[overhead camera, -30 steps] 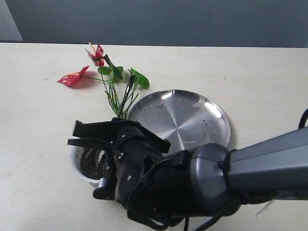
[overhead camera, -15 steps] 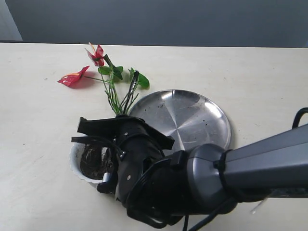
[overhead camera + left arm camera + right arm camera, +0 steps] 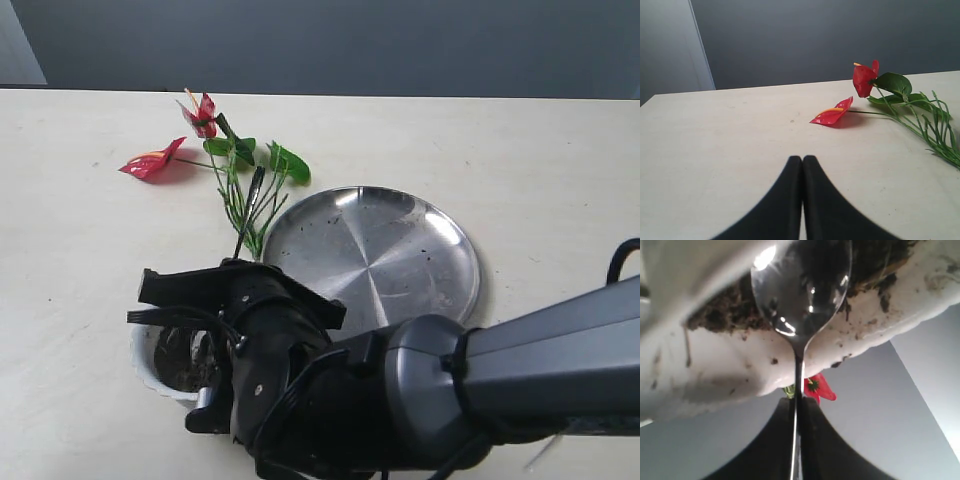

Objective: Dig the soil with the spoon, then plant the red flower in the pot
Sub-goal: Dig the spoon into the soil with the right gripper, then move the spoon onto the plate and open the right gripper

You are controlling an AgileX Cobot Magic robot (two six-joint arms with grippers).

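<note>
Digging is the step in hand, by my read. The right gripper (image 3: pixel 796 440) has its two dark fingers pressed in on the thin handle of the spoon (image 3: pixel 800 295), and the shiny oval bowl sits right at the soil (image 3: pixel 720 315), over the smudged white wall of the pot (image 3: pixel 740 365). Crumbs cling to that wall, and a pale fibre or two shows in the dark earth. Whether the bowl carries a load right now, I cannot tell; its face looks mostly clean and bright.

From the exterior view the big right arm covers most of the pot (image 3: pixel 140 355), with only a slice of rim and a patch of soil (image 3: pixel 180 362) showing beside the right gripper (image 3: pixel 205 345).

The red flower (image 3: pixel 152 162) lies flat on the table (image 3: pixel 520 150), blooms pointing away from the pot and green stems running down toward the edge of the steel plate (image 3: pixel 390 250), which sits just beside the pot and carries a few dark specks. Nobody holds the flower.

The left gripper (image 3: pixel 802 167) is held well above the table with its fingers touching, pinching nothing, and the red flower (image 3: pixel 832 116) is ahead of it, well apart.

So, judging the score: the spoon is in hand and working the soil, but no clear hole shows. Finishing the hole, picking up the flower and setting its stems in the pot are all left to do.
</note>
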